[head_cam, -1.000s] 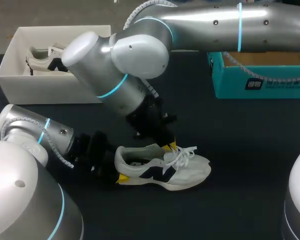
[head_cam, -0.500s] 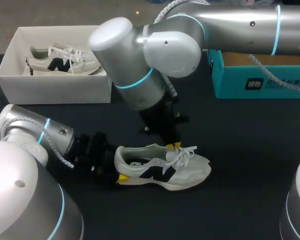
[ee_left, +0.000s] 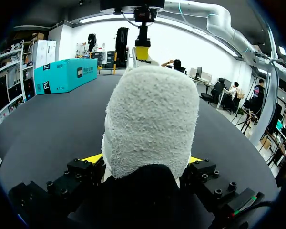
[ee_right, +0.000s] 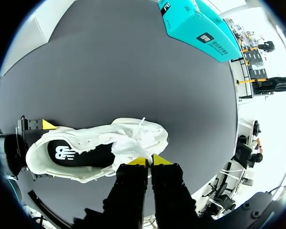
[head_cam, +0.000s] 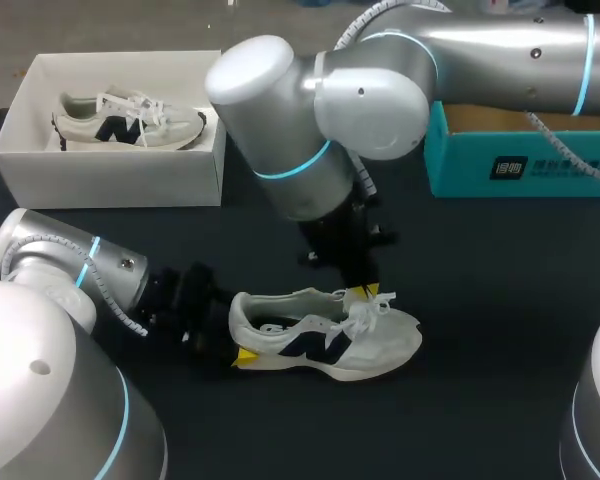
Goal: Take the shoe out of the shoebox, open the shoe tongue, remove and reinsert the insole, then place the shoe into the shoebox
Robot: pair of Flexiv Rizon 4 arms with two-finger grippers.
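On the dark tabletop (head_cam: 480,300), well apart from the white shoebox (head_cam: 110,180), the shoe (head_cam: 325,335) stands on its sole. The left claw (ee_left: 143,160) is clamped on its heel, steadying it. The right claw (ee_right: 148,161) hangs over the lacing, yellow tips pressed close together at the tongue (ee_right: 126,148); they seem to have caught some of it. Opening the tongue looks like the step in hand. Next it'll want a little more pull toward the toe, then letting go.

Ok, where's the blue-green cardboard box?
In the head view, the teal cardboard box sits at the table's far right, behind my right arm.
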